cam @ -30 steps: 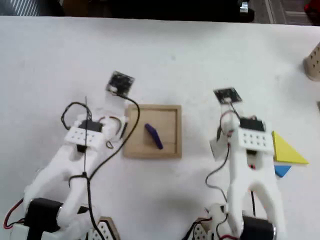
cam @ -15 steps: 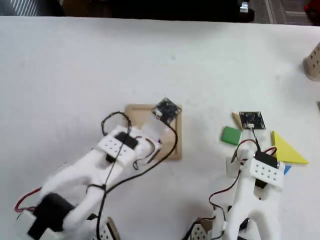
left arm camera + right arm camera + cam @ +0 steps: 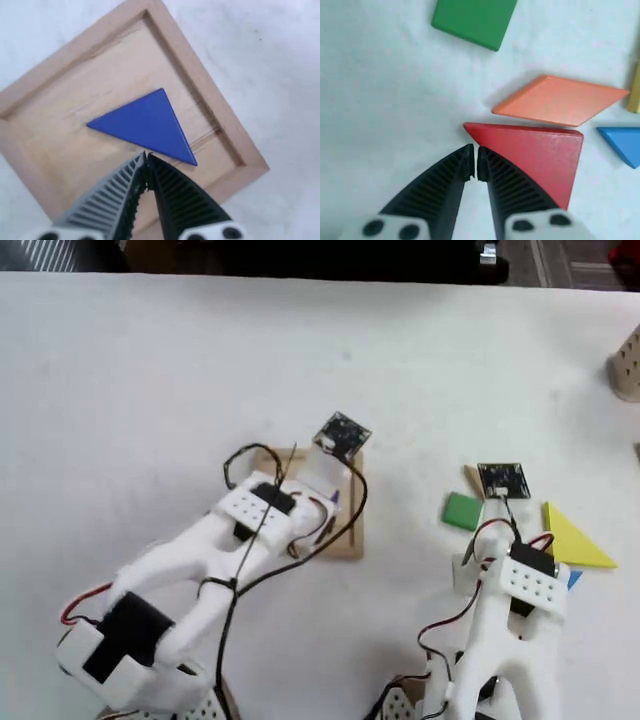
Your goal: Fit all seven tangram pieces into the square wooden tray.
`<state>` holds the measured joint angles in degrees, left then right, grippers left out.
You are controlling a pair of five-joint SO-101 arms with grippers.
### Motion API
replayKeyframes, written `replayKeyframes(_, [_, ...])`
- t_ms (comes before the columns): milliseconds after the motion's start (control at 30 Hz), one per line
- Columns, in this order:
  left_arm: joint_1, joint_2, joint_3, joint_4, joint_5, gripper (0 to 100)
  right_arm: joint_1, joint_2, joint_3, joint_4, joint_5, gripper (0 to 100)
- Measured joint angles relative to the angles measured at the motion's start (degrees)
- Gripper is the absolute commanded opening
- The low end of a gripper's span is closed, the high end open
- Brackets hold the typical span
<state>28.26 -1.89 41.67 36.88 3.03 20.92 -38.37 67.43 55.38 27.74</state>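
From where I stand, the left gripper (image 3: 147, 159) hangs over the wooden tray (image 3: 201, 82), jaws clenched tip to tip w/ nothing in them, tips just beside one edge of the blue triangle (image 3: 145, 125). That piece lies flat on the tray floor near the middle, apart from every wall. It looks like a nudge job, so I'd keep the jaws together, stay low and push at the middle of that edge so the piece slides rather than spins. It should end up flush in a corner, since six more pieces need the room. The right gripper (image 3: 475, 155) is also pinched together and empty (a sliver of gap, no more), its tips at the corner of the red triangle (image 3: 535, 152). The orange parallelogram (image 3: 560, 100) is just beyond it, w/ the green piece (image 3: 475, 17) and a light-blue triangle (image 3: 622, 142) nearby. All of these sit on the table (image 3: 150, 360) outside the tray, as does the yellow triangle (image 3: 575, 535). The right jaws must open before any pick there. Vs 1 s ago, the left arm has swung from beside the tray to over it, and it has reached a bit farther since 0.5 s ago. The right arm pulled back toward its base, uncovering the green piece, and has held there for the last 0.5 s.
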Motion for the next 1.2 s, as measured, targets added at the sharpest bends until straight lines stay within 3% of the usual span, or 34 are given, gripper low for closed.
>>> replayKeyframes(667, [0.2,2.6,-1.5,-3.6,0.0,2,-0.3,0.0,0.1,-0.5,0.2,1.7])
replayKeyframes(1200, [0.2,18.1,-22.2,3.8,0.4,2,-0.8,0.0,1.4,-2.9,0.2,1.7])
